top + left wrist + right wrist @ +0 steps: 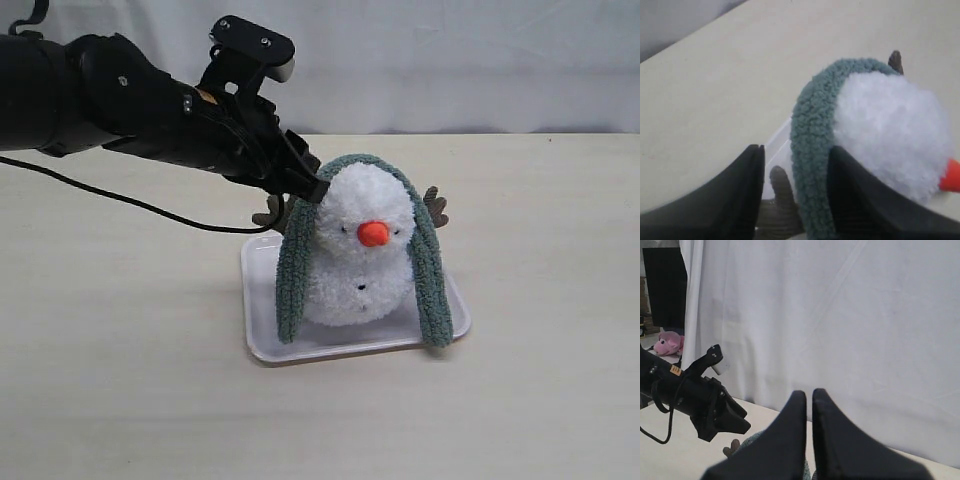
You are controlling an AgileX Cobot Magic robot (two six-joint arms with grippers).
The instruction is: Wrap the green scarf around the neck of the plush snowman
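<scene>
The plush snowman [365,250] stands upright on a white tray [262,345], orange nose toward the camera. The green scarf [295,270] lies over the top of its head. Both ends hang down its sides past the neck [340,264] to the tray. My left gripper [318,190] is at the head's left side. In the left wrist view its jaws [797,148] stand open around the scarf [812,165], which rests against one finger, with a gap to the other. My right gripper [809,392] is shut and empty, raised toward the curtain, out of the exterior view.
A brown twig arm [782,200] sticks out below the left jaws; the other one [436,207] shows behind the scarf on the right. A black cable [120,200] hangs from my left arm above the table. A pink plush [669,342] sits far off beside the white curtain.
</scene>
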